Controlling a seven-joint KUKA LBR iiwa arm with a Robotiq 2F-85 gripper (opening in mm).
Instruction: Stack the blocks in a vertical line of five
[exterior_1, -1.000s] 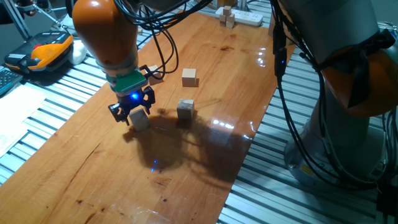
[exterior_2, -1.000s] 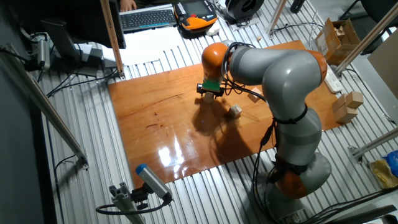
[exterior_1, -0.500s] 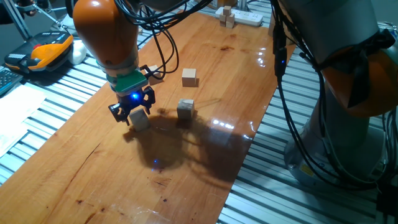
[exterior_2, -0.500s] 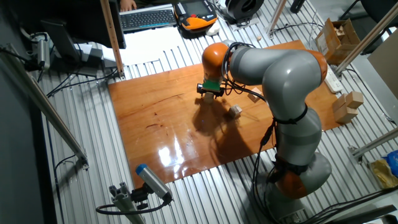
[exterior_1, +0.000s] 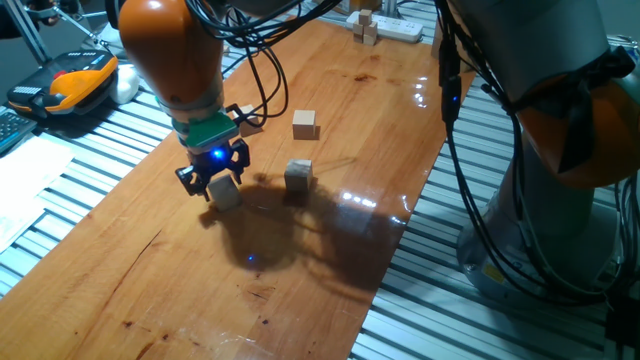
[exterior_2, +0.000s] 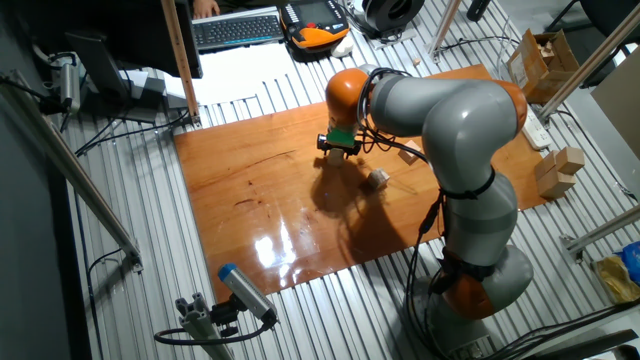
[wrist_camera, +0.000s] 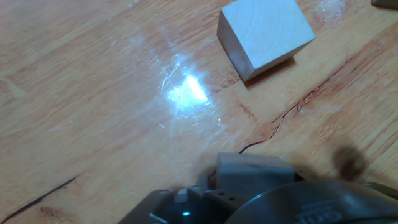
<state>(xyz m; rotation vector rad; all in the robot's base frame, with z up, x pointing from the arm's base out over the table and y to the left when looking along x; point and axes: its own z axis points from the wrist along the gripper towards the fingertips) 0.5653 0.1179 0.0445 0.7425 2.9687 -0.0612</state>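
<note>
While the gripper (exterior_1: 211, 183) is held low over the table (exterior_1: 330, 130), its jaws are seen apart, straddling one block (exterior_1: 224, 190) without a confirmed clamp. Item, left to right: straddled block; second block (exterior_1: 298, 176) just beside; third block (exterior_1: 305, 124) farther back. No stack is begun. For a sound grasp, the fingers are best centred on opposite flat faces, squared to the block's edges, before closing. Only a single block (wrist_camera: 264, 34), lying ahead of the fingers, is shown by the hand view; the arm's whole reach is given by the other fixed view, where the straddled block shows just below the gripper.
</note>
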